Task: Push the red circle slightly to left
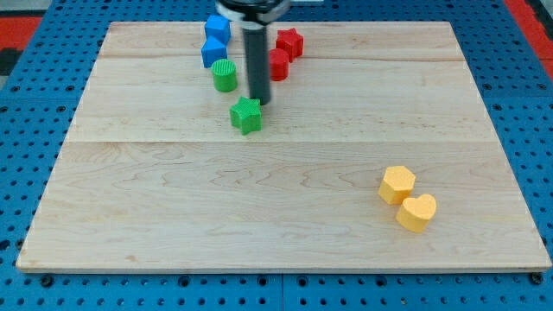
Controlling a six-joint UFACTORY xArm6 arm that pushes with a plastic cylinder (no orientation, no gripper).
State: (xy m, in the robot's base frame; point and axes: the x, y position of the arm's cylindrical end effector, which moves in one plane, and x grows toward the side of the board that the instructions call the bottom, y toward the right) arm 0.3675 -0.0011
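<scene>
One arm is present, ending in a straight dark rod (256, 60); it carries no pincer, so no state of apart, together or clamped applies. My tip (259, 103) rests on the worktop (285, 233), a pale wooden board lying on a blue perforated base (17, 173).

The red circle (279, 64) lies in the far part of the worktop, left of centre. It stands just to the right of the rod and slightly farther off than my tip; its left edge is hidden behind the rod, so contact between them cannot be judged. A red star (290, 42) sits just beyond it, to the far right, seemingly touching.

The green star (246, 115) lies immediately near and left of my tip, touching or almost so. A green cylinder (225, 75) stands left of the rod, close by. Two blue blocks sit farther off on the left: one (214, 52) just beyond the green cylinder, the other (218, 28) behind it near the far edge; their shapes are not clear.

Well apart, at the near right, a yellow hexagon (397, 184) and a yellow heart (417, 212) lie touching.
</scene>
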